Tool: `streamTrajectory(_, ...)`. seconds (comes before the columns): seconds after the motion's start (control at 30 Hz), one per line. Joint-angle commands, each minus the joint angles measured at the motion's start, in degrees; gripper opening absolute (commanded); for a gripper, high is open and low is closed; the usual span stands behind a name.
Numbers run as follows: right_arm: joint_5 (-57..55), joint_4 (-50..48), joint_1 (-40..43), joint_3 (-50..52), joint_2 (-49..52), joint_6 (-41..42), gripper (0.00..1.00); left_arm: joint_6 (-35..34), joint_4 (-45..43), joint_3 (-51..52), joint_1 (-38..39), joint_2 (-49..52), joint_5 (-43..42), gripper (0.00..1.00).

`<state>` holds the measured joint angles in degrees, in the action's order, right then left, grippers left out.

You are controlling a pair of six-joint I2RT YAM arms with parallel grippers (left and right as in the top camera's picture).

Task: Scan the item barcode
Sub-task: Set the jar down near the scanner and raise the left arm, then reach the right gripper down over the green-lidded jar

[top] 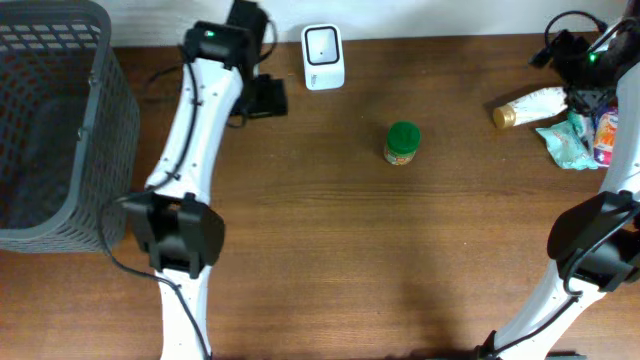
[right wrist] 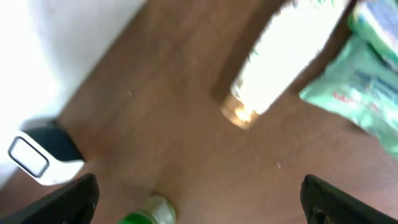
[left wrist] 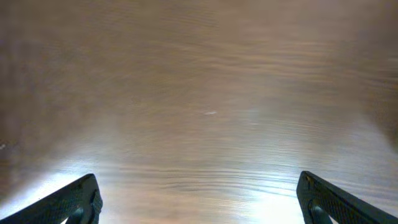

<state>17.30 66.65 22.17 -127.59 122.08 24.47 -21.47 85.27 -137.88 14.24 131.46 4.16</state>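
jar (top: pixel 401 142): green lid, upright mid-table (top: pixel 330 250), nothing gripping it | basket (top: pixel 50 130): at the table's left edge | left jaws: wide apart over bare wood, empty, beside the white scanner (top: pixel 323 56) | right jaws: wide apart, empty, above the lying bottle (top: pixel 530 105) and green packet (top: pixel 566 140), far right

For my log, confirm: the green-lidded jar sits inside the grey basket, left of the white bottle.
No: overhead, the green-lidded jar sits on the table, outside the grey basket, left of the white bottle.
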Motion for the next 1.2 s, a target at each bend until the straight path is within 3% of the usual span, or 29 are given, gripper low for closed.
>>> streamTrajectory(0.0,5.5,2.5,-0.4,0.0,0.2,1.5,0.99,-1.2,-1.1,6.3,-2.9,-0.1,1.7,0.99)
streamTrajectory(0.07,10.9,5.6,-1.9,0.7,0.4,-2.5,0.99,-1.2,-2.5,9.3,-4.6,0.0,1.7,0.99)
streamTrajectory(0.23,8.0,9.6,-12.5,5.0,0.8,-6.2,1.0,-1.2,-5.3,11.1,-5.0,0.0,1.7,0.99)
streamTrajectory(0.47,-13.0,5.6,-28.5,15.0,1.4,2.3,0.99,-1.2,-5.3,11.1,-5.0,0.0,1.7,0.99)
streamTrajectory(0.7,-10.8,-5.3,-29.8,22.3,1.4,16.1,0.99,-1.2,-5.3,11.1,-5.0,0.0,1.7,0.99)
streamTrajectory(0.87,-7.0,-12.2,-30.1,22.6,1.4,16.6,0.99,-1.2,-5.3,11.1,-5.0,0.0,1.7,0.99)
streamTrajectory(1.17,-10.3,-8.7,-31.1,22.6,5.1,18.2,0.99,-1.2,-5.3,11.1,-5.0,0.0,1.7,0.99)
